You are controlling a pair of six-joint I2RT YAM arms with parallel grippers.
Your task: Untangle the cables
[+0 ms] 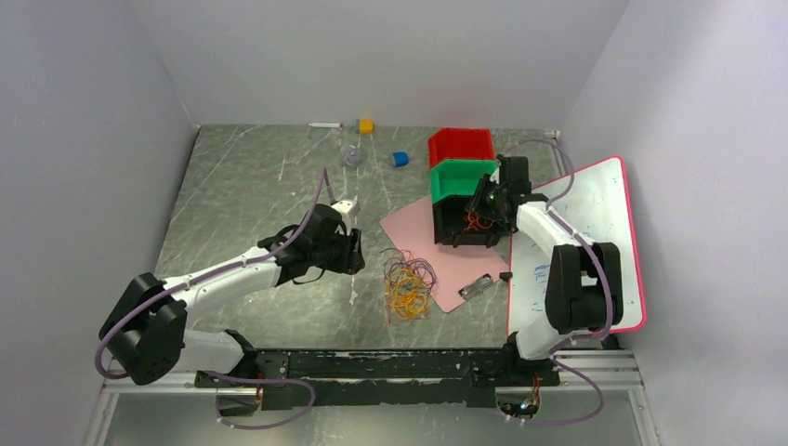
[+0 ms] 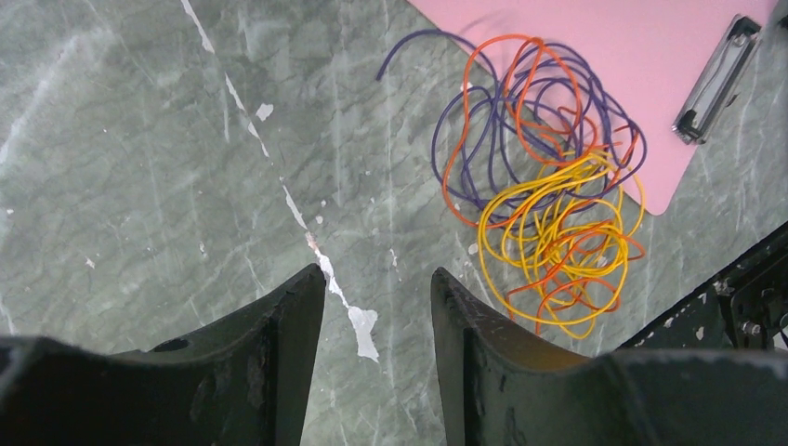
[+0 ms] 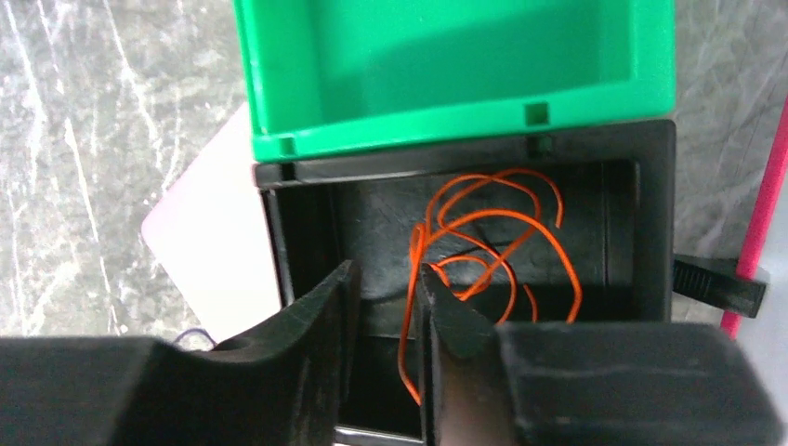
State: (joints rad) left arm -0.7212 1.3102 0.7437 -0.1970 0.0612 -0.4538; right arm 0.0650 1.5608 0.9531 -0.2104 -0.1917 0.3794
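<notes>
Several orange cable loops (image 3: 502, 174) inside black bin (image 3: 655, 223), green bin (image 3: 446, 65) adjoining

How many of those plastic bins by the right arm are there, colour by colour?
Red bin: 1
Green bin: 1
Black bin: 1
Total: 3

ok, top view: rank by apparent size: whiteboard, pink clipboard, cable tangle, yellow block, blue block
1. whiteboard
2. pink clipboard, partly under the bins
3. cable tangle
4. yellow block and blue block: look alike, not ranked
</notes>
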